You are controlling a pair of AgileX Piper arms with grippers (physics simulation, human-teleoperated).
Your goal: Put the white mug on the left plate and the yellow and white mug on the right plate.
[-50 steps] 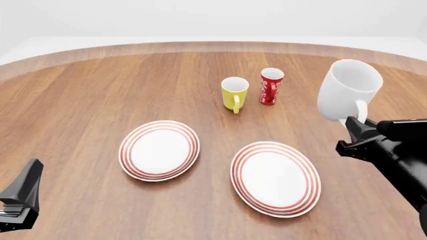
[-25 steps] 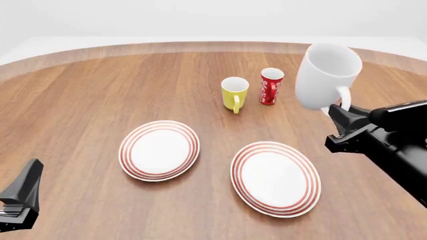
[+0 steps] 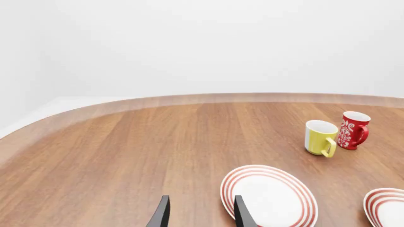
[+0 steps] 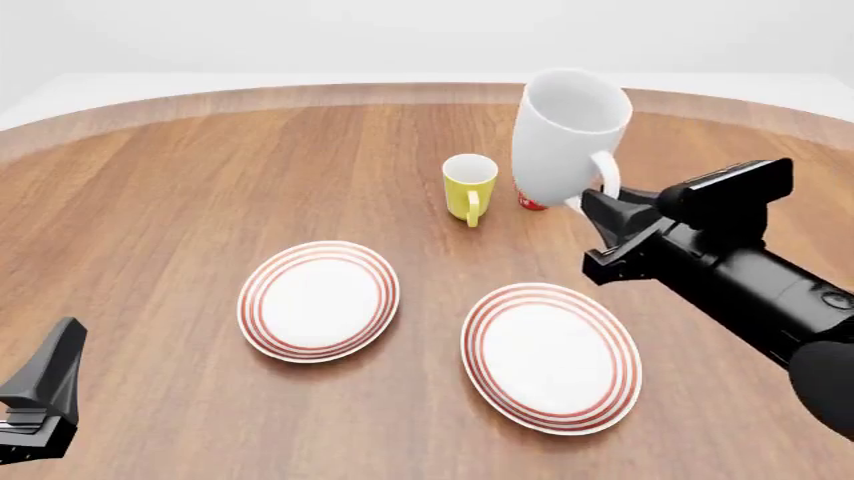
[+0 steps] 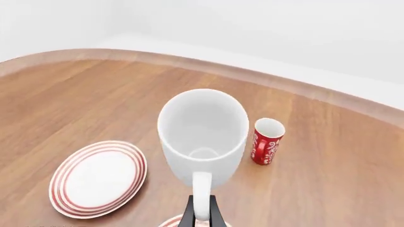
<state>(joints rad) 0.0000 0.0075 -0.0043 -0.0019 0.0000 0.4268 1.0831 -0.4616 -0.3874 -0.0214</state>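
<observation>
In the front view the right gripper (image 4: pixel 597 208) sits right of centre, its black arm running off toward the lower right corner, and it is clamped on the loop handle of the white mug (image 4: pixel 567 135), which hangs in the air in the upper middle of the frame, mouth up and leaning a little to the right. The mug covers most of the red cup (image 4: pixel 531 203), of which only a sliver of the base shows at the mug's lower left edge. Just left of that stands the yellow and white mug (image 4: pixel 469 187), upright on the table (image 4: pixel 174 180), handle turned toward the camera. Lower down, the left plate (image 4: pixel 319 300) lies left of centre and the right plate (image 4: pixel 550 356) lies right of centre near the bottom, close to each other but not touching, both bare. The right wrist view shows the two thin fingers (image 5: pixel 188 218) pinched on the white handle at the bottom centre, with the open mouth of the mug above them. The left gripper (image 4: pixel 38 395) rests at the lower left corner of the front view; in the left wrist view its two dark fingertips (image 3: pixel 160 216) stand apart with nothing between them
</observation>
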